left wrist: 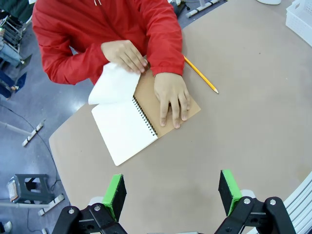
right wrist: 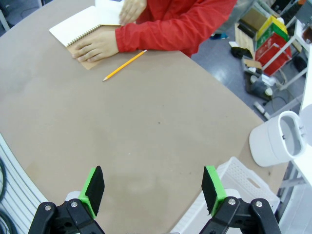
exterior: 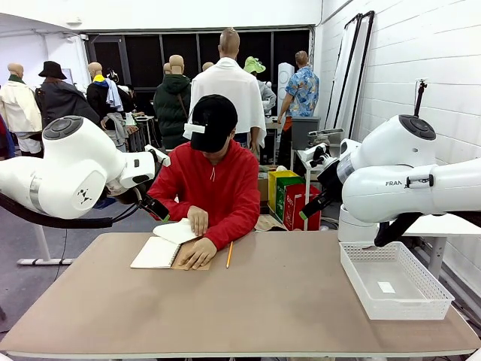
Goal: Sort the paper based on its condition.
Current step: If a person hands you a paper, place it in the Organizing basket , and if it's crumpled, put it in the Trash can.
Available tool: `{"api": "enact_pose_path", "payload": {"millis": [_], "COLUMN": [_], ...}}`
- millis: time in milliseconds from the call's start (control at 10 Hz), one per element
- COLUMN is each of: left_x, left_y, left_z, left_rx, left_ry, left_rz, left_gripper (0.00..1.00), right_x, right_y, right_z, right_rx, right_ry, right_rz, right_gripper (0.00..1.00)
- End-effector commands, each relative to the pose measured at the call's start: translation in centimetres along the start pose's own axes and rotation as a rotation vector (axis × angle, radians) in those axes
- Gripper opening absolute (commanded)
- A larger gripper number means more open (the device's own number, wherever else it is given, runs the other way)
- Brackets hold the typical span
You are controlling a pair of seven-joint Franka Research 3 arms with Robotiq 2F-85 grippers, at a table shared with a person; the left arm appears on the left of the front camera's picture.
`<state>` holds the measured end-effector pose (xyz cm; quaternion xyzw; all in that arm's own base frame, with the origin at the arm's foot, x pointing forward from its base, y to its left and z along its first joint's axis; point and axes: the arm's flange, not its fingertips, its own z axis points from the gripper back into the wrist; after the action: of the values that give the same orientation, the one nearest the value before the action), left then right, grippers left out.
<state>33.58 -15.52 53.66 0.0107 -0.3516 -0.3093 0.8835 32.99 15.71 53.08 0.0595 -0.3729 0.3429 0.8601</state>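
Hovering over the desk (exterior: 263,301), left pincer (left wrist: 170,192) and right pincer (right wrist: 153,190) both gape wide, empty. Paper (left wrist: 113,83) is well apart from them at the far edge, curled up off the notebook (left wrist: 124,129) under the person's hand (left wrist: 126,54). Front view adds a white tray (exterior: 406,307) at desk right; left wrist view gives the pencil (left wrist: 201,74) beside the notebook.

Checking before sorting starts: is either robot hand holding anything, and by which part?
Nothing: the left robot hand and right robot hand are both open above the tan tabletop.

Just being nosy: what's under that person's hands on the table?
An open spiral notebook: one hand presses flat on its brown cover, the other hand lifts a white page. What lies beneath that page and palm is hidden.
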Motion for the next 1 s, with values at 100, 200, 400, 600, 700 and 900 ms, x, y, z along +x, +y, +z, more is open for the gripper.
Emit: {"api": "enact_pose_path", "payload": {"millis": [100, 200, 400, 600, 700, 900], "left_x": [-0.03, -0.03, -0.03, -0.03, -0.03, -0.03], "left_y": [-0.02, -0.02, -0.02, -0.02, -0.02, -0.02], "left_z": [0.00, 0.00, 0.00, 0.00, 0.00, 0.00], "left_rx": [-0.001, -0.001, -0.001, -0.001, -0.001, -0.001], "left_ry": [0.003, 0.003, 0.003, 0.003, 0.003, 0.003], "left_rz": [-0.005, -0.005, -0.005, -0.005, -0.005, -0.005], "left_gripper": [1.00, 1.00, 1.00, 1.00, 1.00, 1.00], "right_x": [-0.02, -0.02, -0.02, -0.02, -0.02, -0.02], "right_y": [-0.08, -0.08, -0.08, -0.08, -0.08, -0.08], "right_z": [0.00, 0.00, 0.00, 0.00, 0.00, 0.00], "right_rx": [0.000, 0.000, 0.000, 0.000, 0.000, 0.000], "right_ry": [0.000, 0.000, 0.000, 0.000, 0.000, 0.000], "right_rz": [-0.001, -0.001, -0.001, -0.001, -0.001, -0.001], "right_gripper": [1.00, 1.00, 1.00, 1.00, 1.00, 1.00]}}
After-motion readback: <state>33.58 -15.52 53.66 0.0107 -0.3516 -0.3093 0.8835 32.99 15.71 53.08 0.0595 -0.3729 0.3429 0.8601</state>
